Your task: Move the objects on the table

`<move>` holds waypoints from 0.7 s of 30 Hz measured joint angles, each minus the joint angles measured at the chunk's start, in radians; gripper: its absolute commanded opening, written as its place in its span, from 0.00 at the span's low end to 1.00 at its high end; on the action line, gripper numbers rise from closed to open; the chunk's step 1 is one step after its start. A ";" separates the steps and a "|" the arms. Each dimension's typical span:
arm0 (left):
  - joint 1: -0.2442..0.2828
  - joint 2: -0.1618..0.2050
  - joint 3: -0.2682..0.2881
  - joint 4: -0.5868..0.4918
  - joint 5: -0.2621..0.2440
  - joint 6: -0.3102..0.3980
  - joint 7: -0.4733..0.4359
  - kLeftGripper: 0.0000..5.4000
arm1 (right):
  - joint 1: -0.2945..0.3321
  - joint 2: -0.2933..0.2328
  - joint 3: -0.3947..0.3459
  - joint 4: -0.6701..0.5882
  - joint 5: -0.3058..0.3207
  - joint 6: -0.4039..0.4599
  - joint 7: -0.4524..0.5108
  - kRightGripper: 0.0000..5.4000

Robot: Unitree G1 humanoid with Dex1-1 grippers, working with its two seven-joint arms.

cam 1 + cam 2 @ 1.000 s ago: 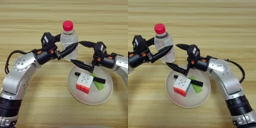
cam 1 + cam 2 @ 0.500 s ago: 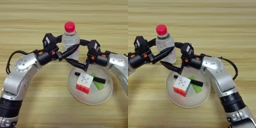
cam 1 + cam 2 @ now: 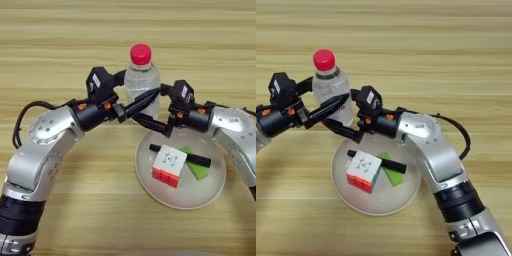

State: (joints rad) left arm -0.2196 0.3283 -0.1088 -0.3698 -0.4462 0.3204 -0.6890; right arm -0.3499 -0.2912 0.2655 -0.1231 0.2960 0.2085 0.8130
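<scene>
**Both grippers at the bottle, three items in the bowl**

Fingers of the left gripper (image 3: pixel 136 95) are standing spread on either side of the small clear bottle (image 3: pixel 142 82): one black finger is lying across the front of the bottle's lower body, the other is passing behind its shoulder and is partly hidden by the plastic. The fingers are holding the bottle. The right gripper (image 3: pixel 152 107) is reaching in from the other side with its fingers also parted; the upper finger is meeting the left gripper's front finger at the bottle's right flank, and the lower finger is pointing up and left over the far rim of the white bowl (image 3: pixel 210 192). It is gripping nothing that can be seen.

The bottle is being held upright above the table (image 3: pixel 60 40), just behind the bowl, and its red cap (image 3: pixel 140 52) is showing in full. No label or print can be made out on it.

Inside the bowl, the puzzle cube (image 3: pixel 168 165) is sitting with its white face up and its red side toward the camera; a small dark logo is showing on the centre white tile, but it is too small to read. The black marker pen (image 3: pixel 199 160) is lying across the bowl with its middle hidden behind the cube. The flat green block (image 3: pixel 196 167) is lying under the pen, to the right of the cube, partly covered by both.

Both arms are running out of the picture at the lower edges.
</scene>
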 measured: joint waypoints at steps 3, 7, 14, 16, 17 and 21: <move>0.000 0.000 0.000 0.000 0.000 0.000 0.000 0.57 | 0.000 0.001 0.000 0.000 -0.001 0.000 -0.001 0.65; 0.000 0.001 0.000 0.000 0.000 0.000 0.000 0.57 | 0.000 0.004 0.000 0.001 -0.002 0.000 -0.002 0.63; 0.002 0.001 0.000 0.000 0.000 -0.001 0.000 0.57 | 0.000 0.009 0.001 0.000 -0.004 0.000 -0.004 0.63; 0.003 0.001 0.000 0.000 0.000 -0.001 0.000 0.57 | 0.000 0.010 0.002 0.000 -0.004 0.001 -0.004 0.63; 0.004 0.001 0.000 0.000 0.001 -0.002 0.000 0.57 | 0.000 0.010 0.002 0.000 -0.005 0.001 -0.004 0.63; 0.004 0.001 0.000 0.000 0.001 -0.002 0.000 0.57 | 0.000 0.011 0.003 0.000 -0.006 0.001 -0.004 0.63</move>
State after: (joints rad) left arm -0.2154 0.3296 -0.1084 -0.3697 -0.4451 0.3181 -0.6888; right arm -0.3498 -0.2805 0.2680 -0.1228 0.2900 0.2099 0.8093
